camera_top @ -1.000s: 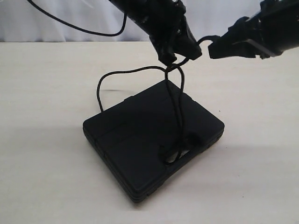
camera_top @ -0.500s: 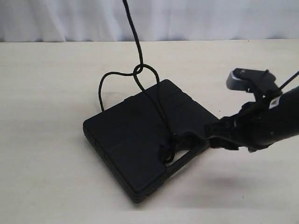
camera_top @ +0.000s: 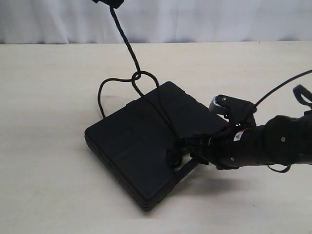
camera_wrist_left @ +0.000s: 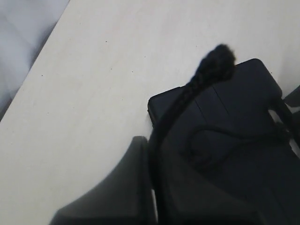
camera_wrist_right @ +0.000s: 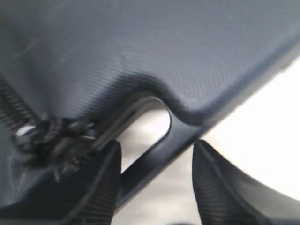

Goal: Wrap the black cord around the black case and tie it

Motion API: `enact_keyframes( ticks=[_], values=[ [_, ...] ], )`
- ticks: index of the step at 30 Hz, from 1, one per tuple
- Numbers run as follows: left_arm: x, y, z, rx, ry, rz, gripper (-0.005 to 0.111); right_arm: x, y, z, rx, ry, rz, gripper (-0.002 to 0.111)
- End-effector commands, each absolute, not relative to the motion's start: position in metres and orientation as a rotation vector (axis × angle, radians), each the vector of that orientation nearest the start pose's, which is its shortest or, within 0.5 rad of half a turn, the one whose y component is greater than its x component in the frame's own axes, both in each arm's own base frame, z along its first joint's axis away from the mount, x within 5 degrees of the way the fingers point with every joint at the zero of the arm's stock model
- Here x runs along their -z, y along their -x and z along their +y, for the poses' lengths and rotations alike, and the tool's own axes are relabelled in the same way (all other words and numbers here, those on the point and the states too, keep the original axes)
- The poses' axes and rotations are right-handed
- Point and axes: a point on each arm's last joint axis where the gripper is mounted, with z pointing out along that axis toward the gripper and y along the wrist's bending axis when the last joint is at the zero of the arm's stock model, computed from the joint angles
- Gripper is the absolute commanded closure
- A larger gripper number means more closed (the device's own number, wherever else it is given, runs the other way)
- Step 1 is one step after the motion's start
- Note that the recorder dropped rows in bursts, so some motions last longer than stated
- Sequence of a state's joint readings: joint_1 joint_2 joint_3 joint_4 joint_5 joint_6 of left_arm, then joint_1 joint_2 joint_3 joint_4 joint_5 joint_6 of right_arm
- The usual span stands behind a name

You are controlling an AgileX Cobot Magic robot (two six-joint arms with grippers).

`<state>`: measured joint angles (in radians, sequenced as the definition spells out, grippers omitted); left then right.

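The black case [camera_top: 136, 141] lies flat on the table, its handle slot toward my right arm. The black cord [camera_top: 127, 46] rises taut from a crossing at the case's far edge to my left gripper [camera_top: 108, 2] at the top of the exterior view. A loop bulges left of the crossing, and two strands cross the lid to a knot [camera_top: 174, 157] at the handle. In the left wrist view my left gripper [camera_wrist_left: 152, 145] is shut on the cord [camera_wrist_left: 206, 70]. My right gripper [camera_wrist_right: 155, 143] is open, its fingers astride the case's handle bar [camera_wrist_right: 150, 161], beside the frayed knot [camera_wrist_right: 51, 140].
The beige table [camera_top: 48, 97] stretches around the case, with a white curtain [camera_top: 219, 19] behind it. My right arm [camera_top: 263, 146] lies low over the table to the right of the case, trailing a thin cable [camera_top: 282, 85].
My left gripper has pulled the cord up and to the left, tightening the crossing. My right arm has dropped to the table and closed in on the case's handle. The case shifted slightly left.
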<state>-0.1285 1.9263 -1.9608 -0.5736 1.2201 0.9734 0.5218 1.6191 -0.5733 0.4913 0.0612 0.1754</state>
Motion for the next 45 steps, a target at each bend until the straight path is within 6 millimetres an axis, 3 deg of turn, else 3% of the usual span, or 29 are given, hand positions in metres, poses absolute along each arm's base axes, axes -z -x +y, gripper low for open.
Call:
enact_keyframes(
  ticks=[1,6,15,17,22,25,29,37,40,45],
  values=[
    [-0.366,-0.409,-0.099,0.44,-1.192,2.122,0.107,-0.119,-0.23,0.132,-0.451,-0.328,2.654,0.063],
    [-0.366,-0.409,-0.099,0.443,-1.189,2.123,0.107,-0.11,-0.234,0.132,-0.42,-0.342,2.642,0.063],
    [-0.372,-0.409,-0.099,0.438,-1.106,2.128,0.107,-0.111,-0.242,0.131,-0.424,-0.424,2.553,0.064],
    [-0.38,-0.407,-0.098,0.417,-1.067,2.115,0.107,-0.113,-0.244,0.132,-0.429,-0.413,2.545,0.07],
    [-0.418,-0.388,-0.09,0.299,-0.99,2.032,0.107,-0.112,-0.252,0.138,-0.439,-0.407,2.556,0.104],
    [-0.437,-0.376,-0.08,0.199,-0.934,2.017,0.107,-0.113,-0.257,0.139,-0.437,-0.395,2.54,0.104],
    [-0.454,-0.364,-0.051,0.086,-0.802,2.061,0.107,-0.122,-0.265,0.131,-0.436,-0.432,2.454,0.104],
    [-0.468,-0.343,0.032,-0.036,-0.521,2.182,0.107,-0.131,-0.284,0.083,-0.385,-0.64,2.377,0.104],
    [-0.461,-0.338,0.062,-0.062,-0.418,2.251,0.107,-0.138,-0.295,0.073,-0.374,-0.611,2.358,0.104],
    [-0.424,-0.335,0.112,-0.172,-0.242,2.378,0.107,-0.158,-0.317,0.08,-0.408,-0.508,2.35,0.104]
  ],
)
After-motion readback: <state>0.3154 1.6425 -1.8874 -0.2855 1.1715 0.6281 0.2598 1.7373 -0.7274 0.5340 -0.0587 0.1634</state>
